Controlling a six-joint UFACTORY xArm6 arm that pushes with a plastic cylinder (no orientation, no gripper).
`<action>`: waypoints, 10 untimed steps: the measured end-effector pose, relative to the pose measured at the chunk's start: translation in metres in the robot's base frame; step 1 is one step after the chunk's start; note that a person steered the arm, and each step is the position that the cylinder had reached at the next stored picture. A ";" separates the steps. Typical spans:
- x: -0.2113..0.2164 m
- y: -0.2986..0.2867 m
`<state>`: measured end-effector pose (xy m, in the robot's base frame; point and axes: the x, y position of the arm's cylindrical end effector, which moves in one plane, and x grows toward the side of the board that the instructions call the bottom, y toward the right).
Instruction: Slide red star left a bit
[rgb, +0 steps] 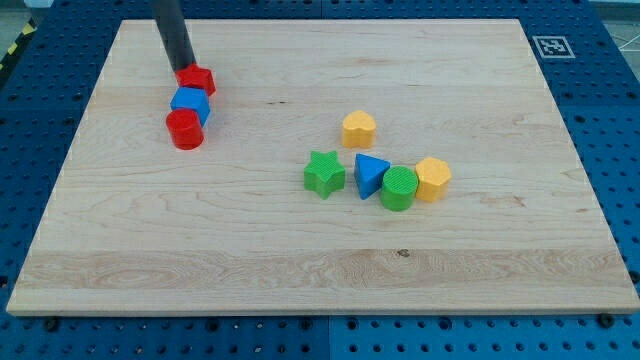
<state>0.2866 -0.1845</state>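
The red star (198, 80) lies at the view's upper left on the wooden board (320, 260). My tip (184, 70) stands at the star's upper left edge, touching or nearly touching it. A blue cube-like block (190, 103) sits right below the star, touching it, and a red cylinder (185, 130) sits below the blue block.
Near the middle are a yellow heart-like block (359, 128), a green star (324, 174), a blue triangle (369, 175), a green cylinder (399, 187) and a yellow hexagon-like block (433, 178). A marker tag (551, 46) is at the board's top right corner.
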 end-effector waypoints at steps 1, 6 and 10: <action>-0.004 0.069; 0.102 0.180; 0.095 0.256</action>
<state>0.3813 0.0713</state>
